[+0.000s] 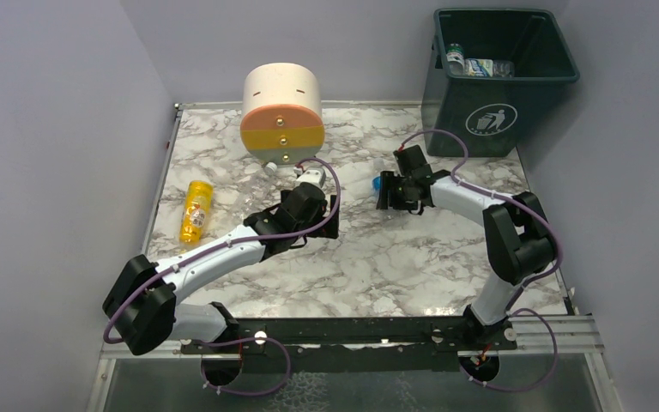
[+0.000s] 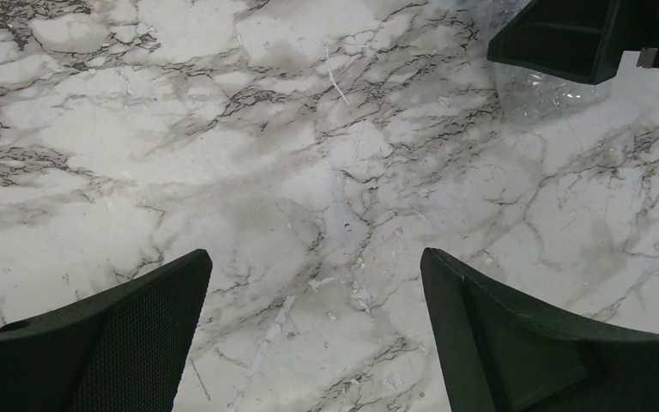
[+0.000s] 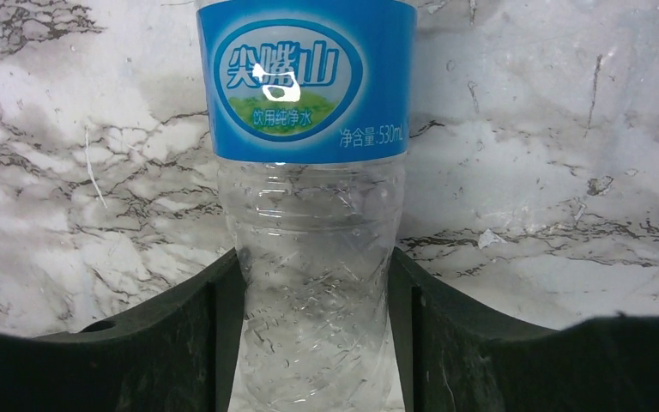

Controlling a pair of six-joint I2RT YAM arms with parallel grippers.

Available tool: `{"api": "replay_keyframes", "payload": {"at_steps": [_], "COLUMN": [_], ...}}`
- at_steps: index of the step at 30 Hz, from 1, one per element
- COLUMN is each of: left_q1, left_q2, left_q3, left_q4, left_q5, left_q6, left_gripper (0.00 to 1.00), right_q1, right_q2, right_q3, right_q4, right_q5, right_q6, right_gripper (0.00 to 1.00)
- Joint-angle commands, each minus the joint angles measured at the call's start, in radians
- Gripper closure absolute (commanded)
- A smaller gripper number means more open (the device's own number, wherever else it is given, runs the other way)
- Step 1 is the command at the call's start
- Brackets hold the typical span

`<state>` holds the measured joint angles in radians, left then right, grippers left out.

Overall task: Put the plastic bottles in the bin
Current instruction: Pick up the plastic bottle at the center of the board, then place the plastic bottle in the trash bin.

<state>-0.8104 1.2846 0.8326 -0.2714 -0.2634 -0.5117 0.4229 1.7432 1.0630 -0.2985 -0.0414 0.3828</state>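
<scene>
My right gripper (image 1: 383, 190) (image 3: 313, 266) is shut on a clear plastic bottle with a blue label (image 3: 309, 86), its jaws pressing both sides of the lower body. The bottle lies on the marble table (image 1: 377, 257) mid-right, and its blue end shows in the top view (image 1: 365, 183). My left gripper (image 1: 330, 221) (image 2: 313, 257) is open and empty over bare marble, just left of that bottle (image 2: 549, 90). An orange-yellow bottle (image 1: 195, 210) lies at the left. The dark teal bin (image 1: 499, 103) stands at the far right corner with bottles (image 1: 479, 67) inside.
A cream cylindrical drawer unit (image 1: 281, 112) with orange and yellow fronts stands at the back centre. A small clear item with a white cap (image 1: 268, 166) lies at its foot. Walls close in left and right. The right gripper's finger (image 2: 579, 39) shows in the left wrist view.
</scene>
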Motion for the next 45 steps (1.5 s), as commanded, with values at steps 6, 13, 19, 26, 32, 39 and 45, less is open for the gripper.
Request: {"api": "replay_keyframes", "payload": {"at_steps": [6,13,19,26,32,39,45], "left_q1": [0.011,0.019,0.022,0.03,0.033,0.033,0.034], "left_q2": [-0.013,-0.009,-0.005,-0.014,-0.035,-0.07,-0.115], "left_q3": [0.008,0.012,0.014,0.019,0.021,0.003,-0.029], "left_q4": [0.008,0.008,0.011,0.005,-0.009,-0.028,-0.037], "left_q5": [-0.005,-0.003,0.004,0.009,0.007,0.003,-0.008], "left_q6": [0.017,0.025,0.028,0.041,0.041,0.032,0.024], "left_gripper": [0.01,0.01,0.01,0.01,0.01,0.01,0.01], "right_q1": [0.005,0.005,0.004,-0.006,-0.059,-0.229,-0.413], "right_q2": [-0.101,-0.239,-0.312,-0.312,-0.26,-0.181,-0.12], "right_q3": [0.046,0.111,0.236,0.449,0.65,0.85,0.941], "right_q4": [-0.045,-0.088,-0.145,-0.206,-0.261,-0.28,-0.252], "right_q5": [0.037,0.031,0.016,0.007,-0.022,-0.137,-0.266], "right_q6": [-0.027,-0.072,-0.095,-0.123,-0.143,-0.122,-0.065], "right_gripper": [0.46,0.46,0.46,0.45,0.45,0.45,0.45]}}
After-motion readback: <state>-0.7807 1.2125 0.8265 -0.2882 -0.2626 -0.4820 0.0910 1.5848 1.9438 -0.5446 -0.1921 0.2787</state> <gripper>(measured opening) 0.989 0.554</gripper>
